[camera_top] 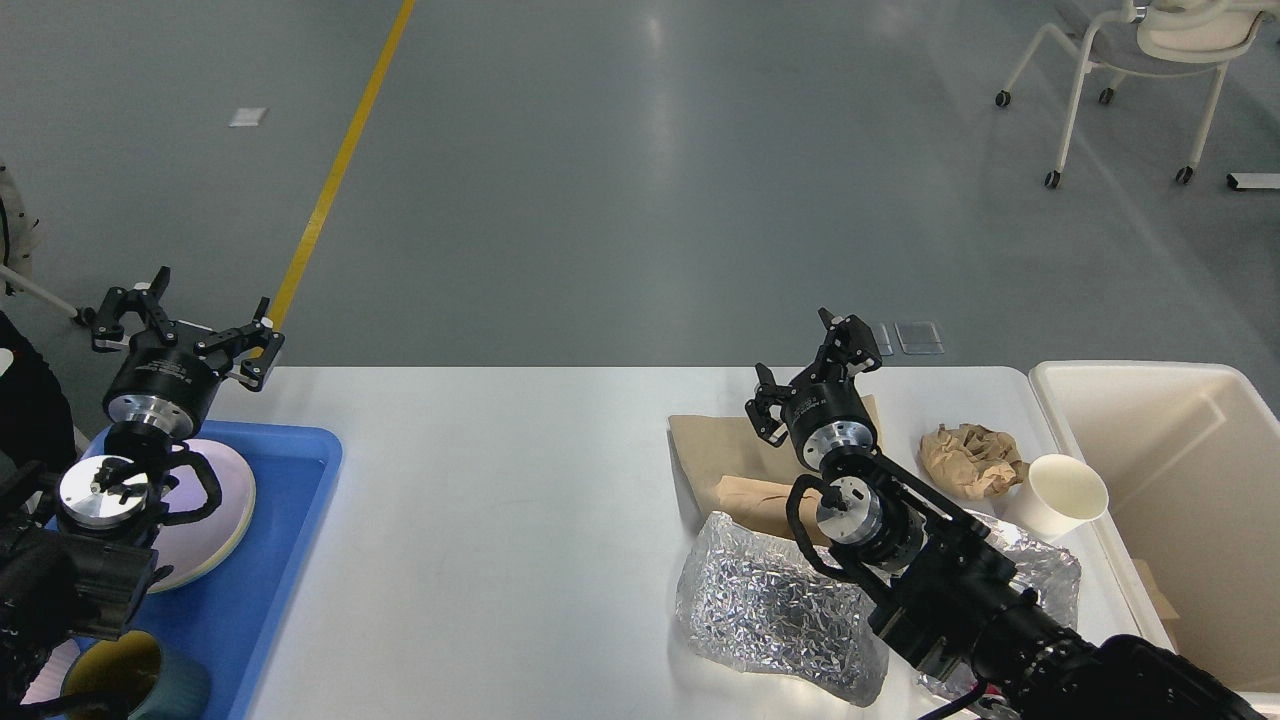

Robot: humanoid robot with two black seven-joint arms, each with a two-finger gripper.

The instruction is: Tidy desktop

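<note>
The glossy white desktop (500, 480) fills the lower half of the head view. On its right side lie a flat brown paper bag (725, 460), a crumpled brown paper ball (970, 458), a white paper cup (1065, 492) and crinkled silver foil (770, 610). My right gripper (820, 362) hovers open over the far end of the paper bag, holding nothing. At the far left, my left gripper (180, 328) hangs open and empty above the back edge of the blue tray (270, 580).
The blue tray holds a white plate (215, 515) and a dark green cup (135, 685). A cream-white bin (1180, 480) stands at the desktop's right end. A white chair (1130, 60) is on the grey floor at the back right.
</note>
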